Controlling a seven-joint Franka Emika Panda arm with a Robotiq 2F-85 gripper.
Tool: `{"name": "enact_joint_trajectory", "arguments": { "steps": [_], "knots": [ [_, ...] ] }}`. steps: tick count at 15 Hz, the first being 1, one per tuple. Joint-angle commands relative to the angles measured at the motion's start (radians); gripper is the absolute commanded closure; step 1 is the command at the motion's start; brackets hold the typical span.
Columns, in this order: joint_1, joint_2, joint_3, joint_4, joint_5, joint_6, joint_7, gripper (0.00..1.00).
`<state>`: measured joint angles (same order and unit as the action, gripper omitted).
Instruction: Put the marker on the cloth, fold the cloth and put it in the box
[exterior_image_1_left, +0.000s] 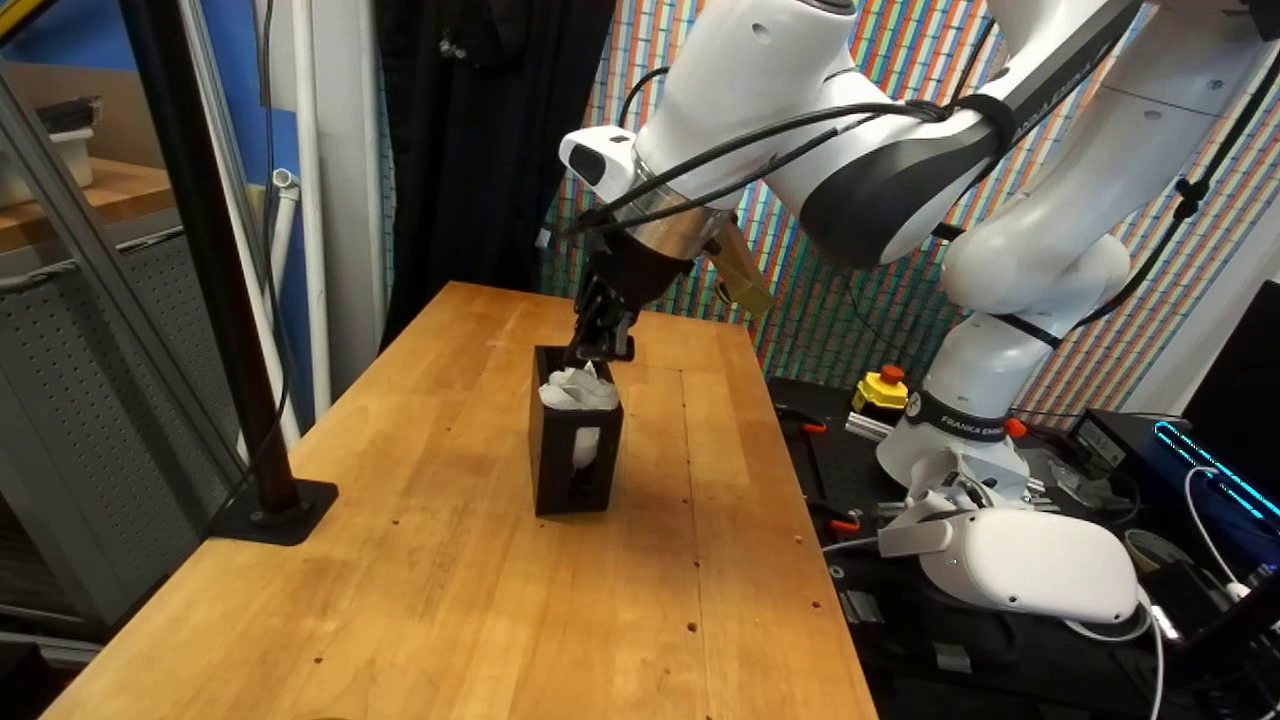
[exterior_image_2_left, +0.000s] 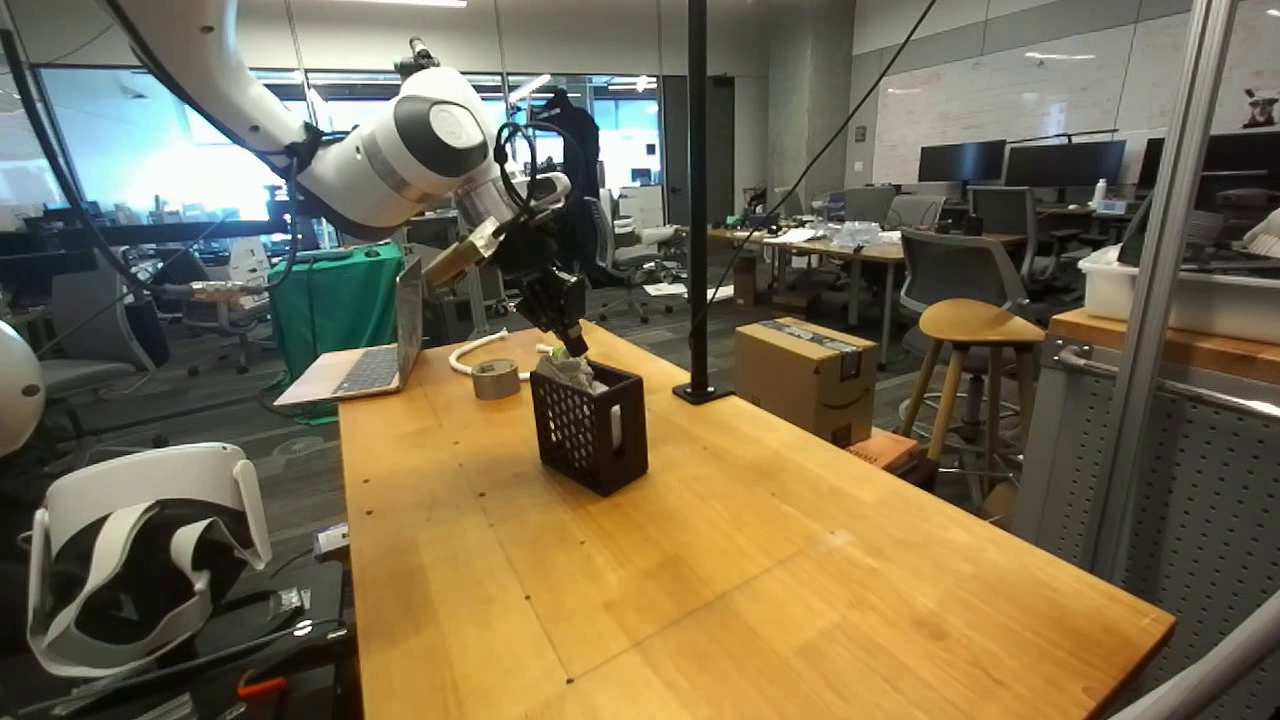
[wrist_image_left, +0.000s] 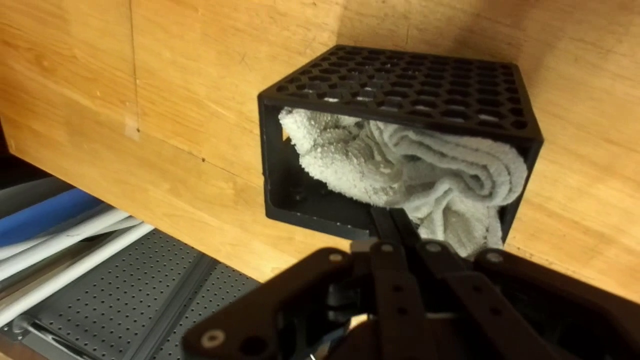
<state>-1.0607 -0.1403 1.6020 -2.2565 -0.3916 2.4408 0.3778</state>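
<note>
We see bunched off-white towelling cloth (wrist_image_left: 420, 175) inside the black perforated box (exterior_image_1_left: 555, 465), jaws clenched at its far side.

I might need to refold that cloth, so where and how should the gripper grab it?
Probably by the thick folded edge of the cloth, pinched from straight above: that fold lies exposed in the open top of the box, which shields its sides.

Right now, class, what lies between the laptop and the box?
In an exterior view, a roll of tape lies between the laptop and the box, with a white tube curving beside it.
</note>
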Motion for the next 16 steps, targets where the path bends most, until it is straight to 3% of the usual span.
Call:
{"name": "enact_joint_trajectory", "arguments": {
  "steps": [1,8,16],
  "knots": [
    [0.071,0.034,-0.043,0.024,-0.016,-0.076,-0.055,0.93],
    [0.127,0.026,-0.057,0.014,-0.004,-0.063,-0.074,0.94],
    [0.066,0.038,-0.025,0.001,0.02,-0.123,-0.098,0.94]
  ]
}}
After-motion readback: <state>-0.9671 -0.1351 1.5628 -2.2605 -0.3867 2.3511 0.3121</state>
